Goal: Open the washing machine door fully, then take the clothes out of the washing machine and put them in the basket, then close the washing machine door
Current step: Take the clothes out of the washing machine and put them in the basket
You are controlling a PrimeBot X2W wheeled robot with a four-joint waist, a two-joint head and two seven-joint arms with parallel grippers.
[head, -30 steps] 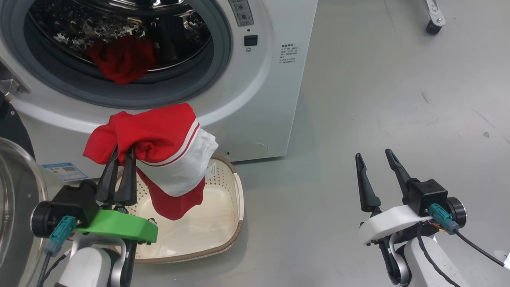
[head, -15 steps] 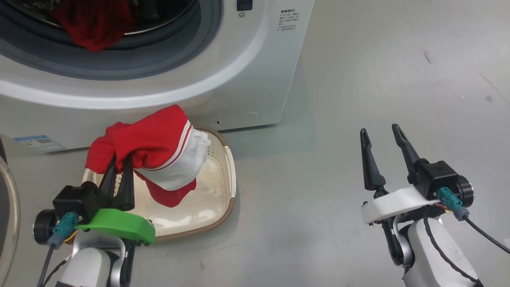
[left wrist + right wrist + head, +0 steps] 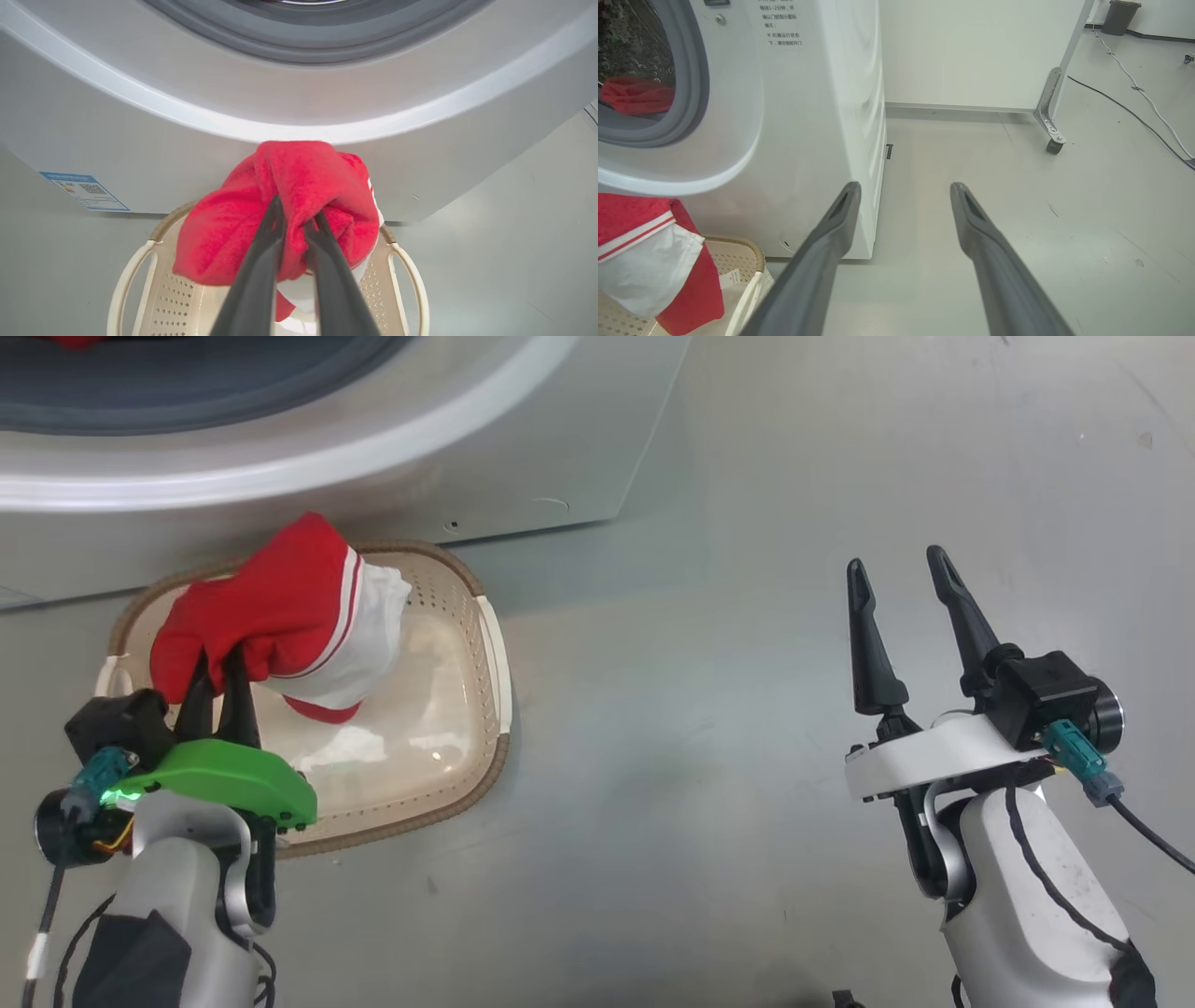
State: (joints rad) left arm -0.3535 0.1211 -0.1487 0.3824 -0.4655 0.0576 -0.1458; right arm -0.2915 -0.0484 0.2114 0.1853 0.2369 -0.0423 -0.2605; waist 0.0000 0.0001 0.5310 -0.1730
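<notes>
Fingers (image 3: 257, 280) of the left end effector (image 3: 217, 661) clamp a red-and-white garment (image 3: 280, 607), which hangs over the basket (image 3: 446, 616) in front of the washing machine (image 3: 523, 457). The right end effector (image 3: 896, 560), fingers spread and empty, is well apart.

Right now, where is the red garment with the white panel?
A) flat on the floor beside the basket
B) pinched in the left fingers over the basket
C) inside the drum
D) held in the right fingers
B: the garment bunches around the closed left gripper over the basket, while the right gripper stands open and empty.
</notes>
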